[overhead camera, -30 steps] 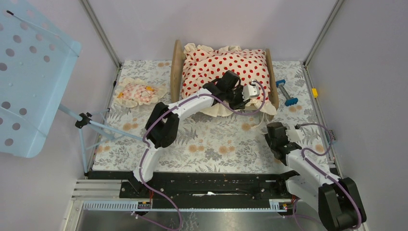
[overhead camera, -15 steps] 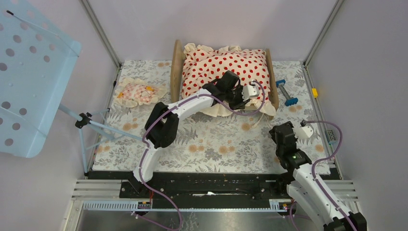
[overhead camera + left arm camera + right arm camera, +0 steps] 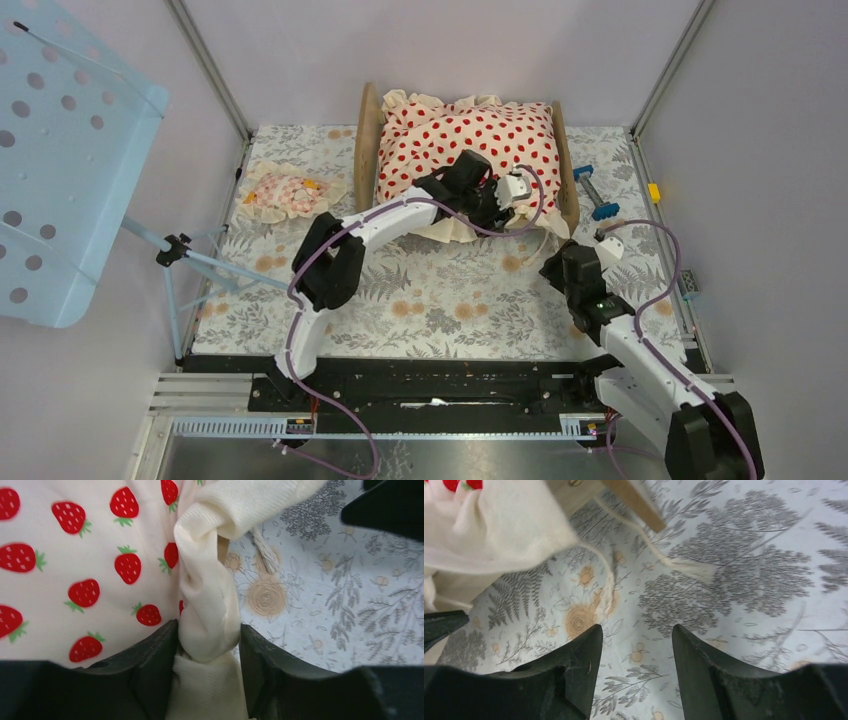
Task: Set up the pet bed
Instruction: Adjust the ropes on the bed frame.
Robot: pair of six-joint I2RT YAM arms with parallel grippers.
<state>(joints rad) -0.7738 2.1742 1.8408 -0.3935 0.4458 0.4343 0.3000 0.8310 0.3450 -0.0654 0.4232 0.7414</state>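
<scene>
The bench (image 3: 440, 300) carries the bed (image 3: 367, 140) at 12 o'clock, with the blanket (image 3: 460, 135) heaped over it. At the bed's 5 o'clock corner the left gripper (image 3: 208, 630) is letting go of the blanket's cream ruffle. The right gripper (image 3: 636, 630), released and holding nothing, hangs over the bench near that corner. The pillow (image 3: 288, 190) lies at 10 o'clock.

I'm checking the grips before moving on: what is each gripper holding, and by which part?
Left gripper is releasing the blanket's cream ruffled edge, loose between its opening fingers. Right gripper is open, holding nothing.
</scene>
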